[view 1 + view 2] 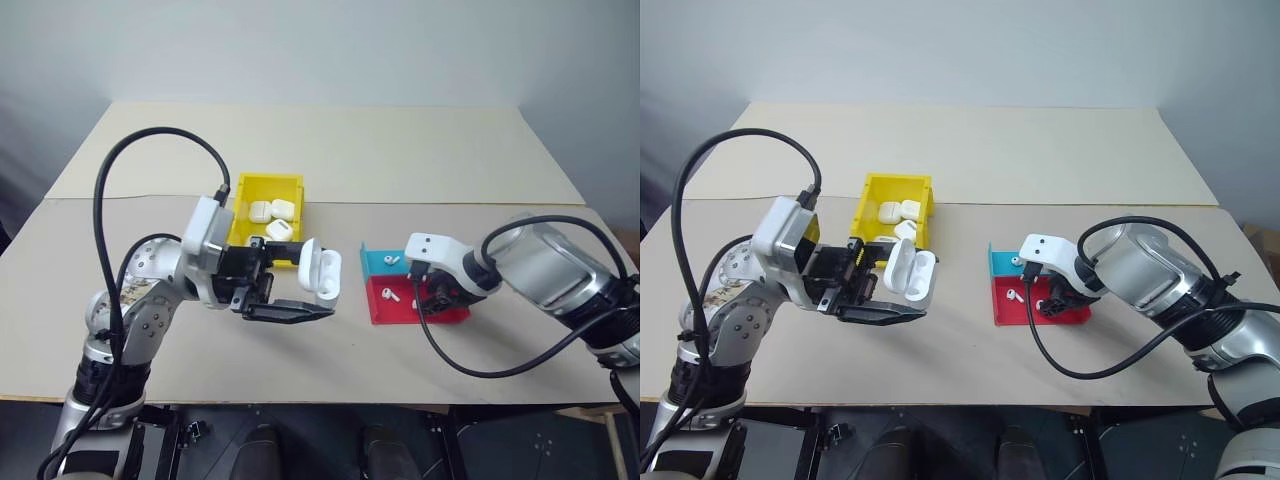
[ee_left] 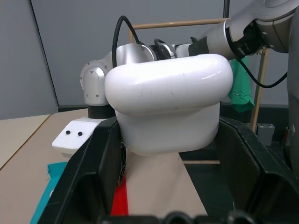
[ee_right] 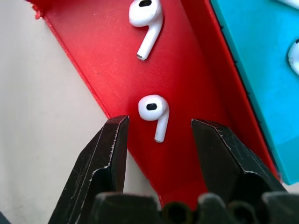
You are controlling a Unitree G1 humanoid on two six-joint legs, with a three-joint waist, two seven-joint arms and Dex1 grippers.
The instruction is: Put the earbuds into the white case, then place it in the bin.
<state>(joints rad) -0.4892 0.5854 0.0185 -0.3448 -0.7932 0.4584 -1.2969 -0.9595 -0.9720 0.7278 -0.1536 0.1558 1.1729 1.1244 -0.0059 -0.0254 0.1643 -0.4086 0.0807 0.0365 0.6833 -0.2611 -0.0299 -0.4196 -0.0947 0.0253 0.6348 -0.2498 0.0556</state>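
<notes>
Above the table (image 1: pixel 330 150), my left arm is bent across my front, its gripper (image 1: pixel 300 295) pointing level toward my right and clenched on the white case (image 1: pixel 320 275). Its lid stands flipped open, and it hangs clear of the tabletop, just in front of the yellow bin (image 1: pixel 262 185). That bin holds several more white cases. On my right side, my right arm reaches forward with the wrist bent steeply down, so that my right gripper (image 3: pixel 159 128) points down into the red tray (image 3: pixel 93 46). Its fingers (image 3: pixel 110 149) are released and parted, straddling one earbud (image 3: pixel 153 112) that lies on the tray floor between them, untouched. A second earbud (image 3: pixel 145 21) lies farther along the same tray. Touching the red tray is the blue tray (image 3: pixel 261 65), with more earbuds inside.
</notes>
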